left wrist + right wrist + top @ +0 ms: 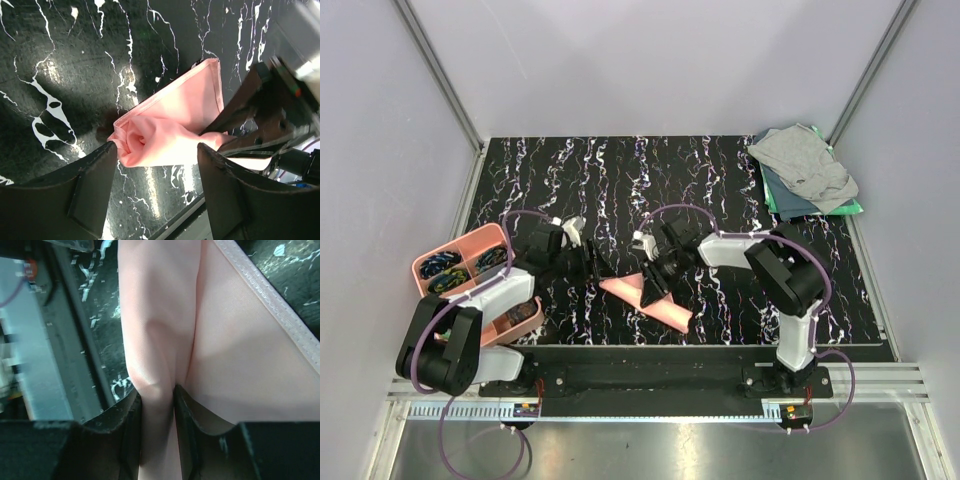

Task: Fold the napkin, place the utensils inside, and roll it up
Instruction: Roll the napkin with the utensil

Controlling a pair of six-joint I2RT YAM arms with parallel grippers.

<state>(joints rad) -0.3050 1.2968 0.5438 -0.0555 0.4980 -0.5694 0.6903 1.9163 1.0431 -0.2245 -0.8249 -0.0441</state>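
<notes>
the black, white-veined counter [720, 200] carries everything here. in its far right corner a grey cloth [800, 160] lies heaped on a green cloth [845, 208], well apart from the work. at the left edge sits a pink compartment tray [462, 243] with small dark items in its sections, too small to name.

the napkin [655, 308], salmon-pink and slightly shiny, lies near the front edge of the counter between the two arms. it looks already folded down to a narrow strip and partly rolled. from the left wrist its near end shows a loose spiral, with the hemmed flat part reaching away across the counter. no utensils show anywhere. they may be wrapped inside the roll, but i cannot tell.

the right fingers [131, 435] are clamped on a raised ridge of the pink cloth, pinching it tight. i'd judge that grip is there to keep the roll from springing open.

the left fingers [92, 192] stand wide apart, one on either side of the spiral end, holding nothing. that placement looks like lining up for a fresh hold on the roll's end

by my reading the job is in its rolling stage. the slippery cloth could unwind if the pinch slackens
</notes>
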